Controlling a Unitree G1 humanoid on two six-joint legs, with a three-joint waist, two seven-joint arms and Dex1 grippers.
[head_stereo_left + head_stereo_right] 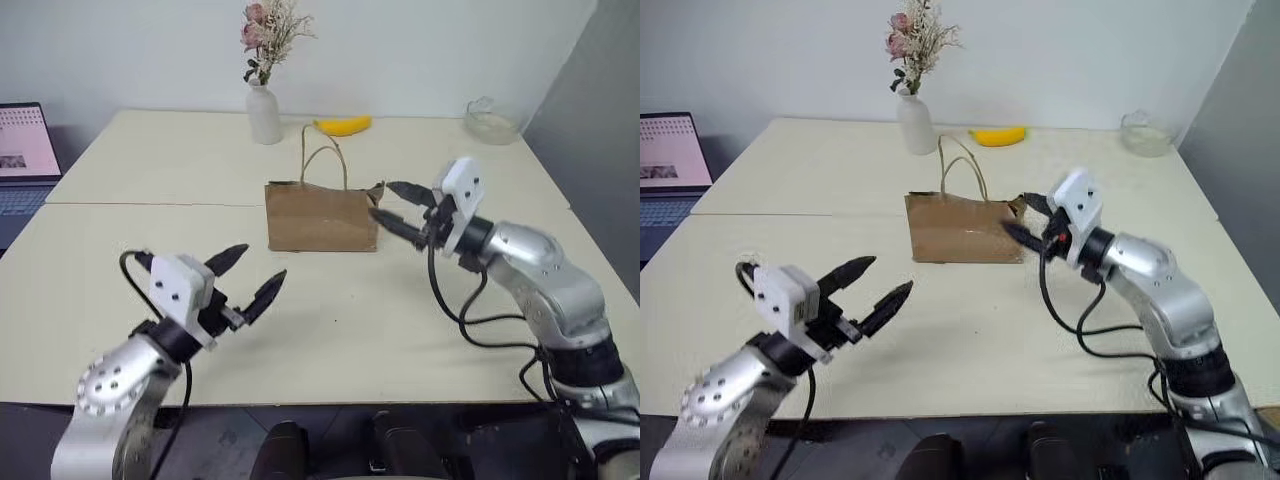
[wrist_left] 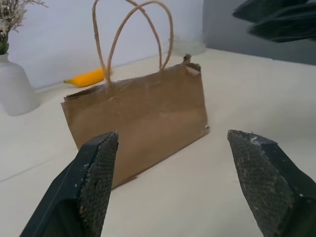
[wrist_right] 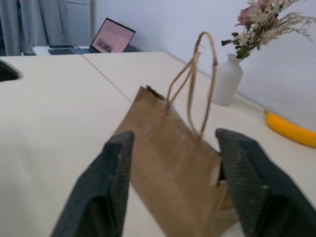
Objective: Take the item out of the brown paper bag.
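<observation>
- The brown paper bag is standing upright on the cream table, its two thin loop handles rising above its open top.
- The right gripper is reaching level toward the bag's right end; its two black fingers are standing apart, one tip above the bag's upper corner and the other beside the bag's side edge.
- In the right wrist view, the bag's end and torn top corner are sitting between the two fingers, but whether the pads are touching the paper cannot be told.
- The left gripper is hovering over the table's near part, well apart from the bag, with its jaws spread wide and nothing between them.
- Seen along the left jaws, the bag is standing ahead of them, framed between the two pads.
- The item is not showing outside the bag; whether it is lying inside cannot be told.
- Beyond the bag, a banana is lying next to a white vase holding dried flowers.
- A glass bowl is sitting at the far right corner, and a laptop is standing open off the table's left side.
</observation>
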